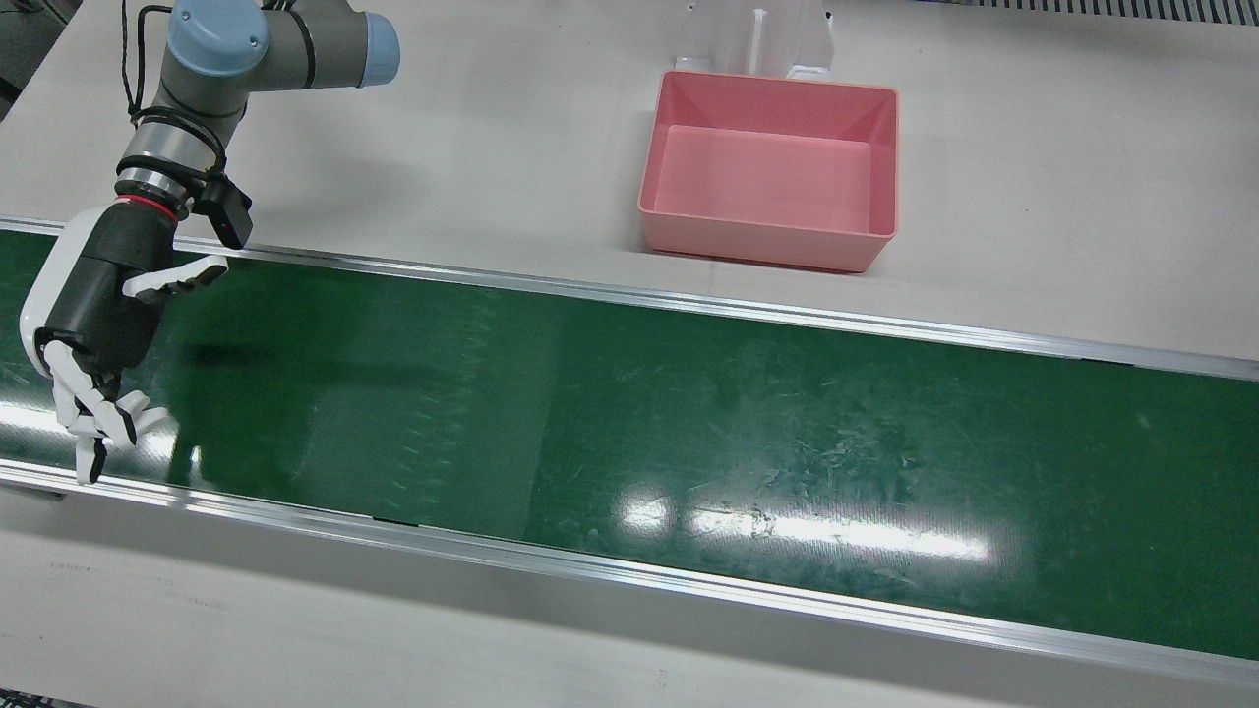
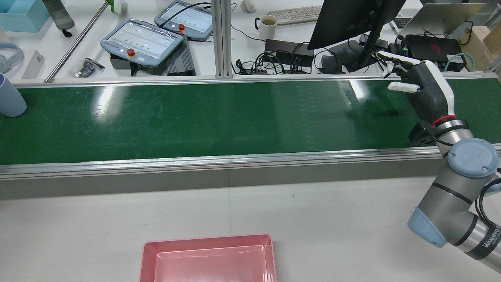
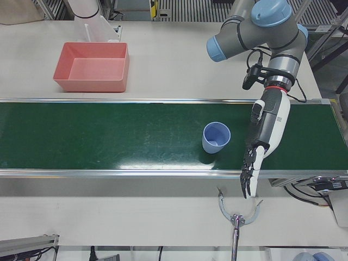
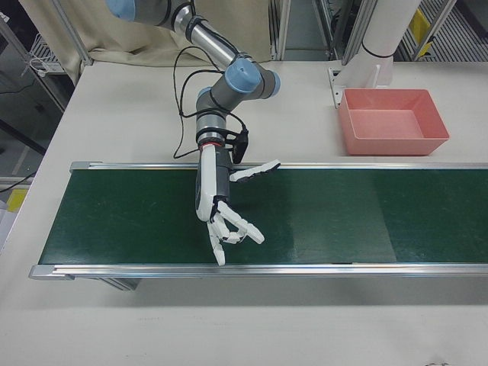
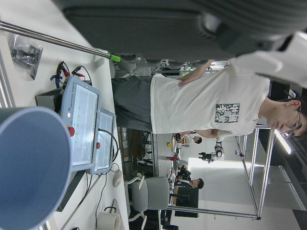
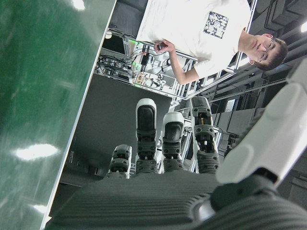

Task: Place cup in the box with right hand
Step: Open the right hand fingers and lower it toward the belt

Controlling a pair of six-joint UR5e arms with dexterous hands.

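A pale blue cup (image 3: 216, 137) stands upright on the green belt (image 3: 109, 136); the rear view shows the cup (image 2: 9, 98) at its left edge, and it fills the lower left of the left hand view (image 5: 29, 167). My left hand (image 3: 263, 141) hangs open just beside it, fingers pointing out over the belt's near rail, touching nothing. My right hand (image 1: 98, 324) is open and empty above the belt's other end, also seen from behind (image 2: 426, 90) and from the right-front (image 4: 221, 206). The pink box (image 1: 772, 167) sits empty on the white table behind the belt.
A white stand (image 1: 757, 39) rises just behind the box. Past the belt's far rail is a desk with teach pendants (image 2: 143, 39), a mug (image 2: 268, 25), cables and a monitor (image 2: 352, 19). A person (image 5: 201, 105) stands there. A metal claw tool (image 3: 236, 217) lies near the left hand.
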